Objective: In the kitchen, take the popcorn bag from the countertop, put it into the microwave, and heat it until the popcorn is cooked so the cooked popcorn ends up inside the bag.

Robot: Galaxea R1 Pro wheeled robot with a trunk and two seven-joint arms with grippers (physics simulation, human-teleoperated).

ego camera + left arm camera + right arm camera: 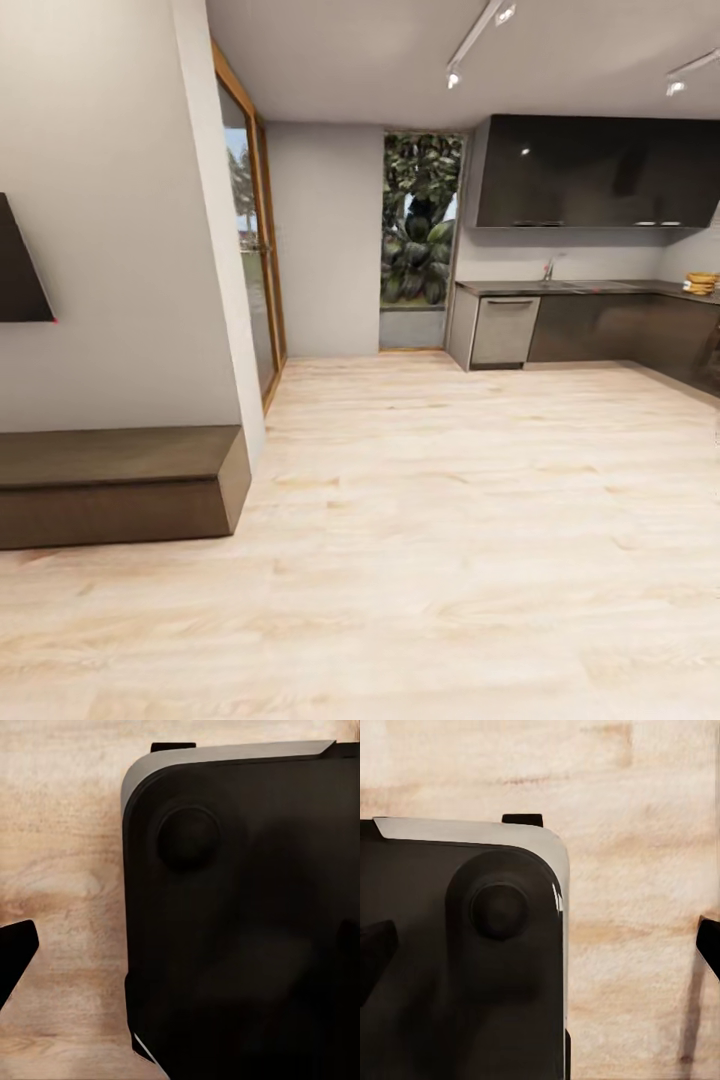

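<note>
Pale wood floor [430, 560] fills the foreground, left to right: dark low bench [120, 485] against the white wall, glazed door [250, 250], window with foliage [420, 225], then the kitchen — grey countertop [560, 287] over dark cabinets, steel dishwasher [503, 331] below. Both wrist views look down on the robot's dark base [247, 930]; each gripper is spread wide open — 2 black fingertips show at opposite frame edges.

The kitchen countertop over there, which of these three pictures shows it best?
The head view: the countertop runs along the far right wall over dark cabinets, below dark upper cupboards. The two wrist views look down at the pale wood floor and the robot's dark base, so they tell nothing about it.
</note>
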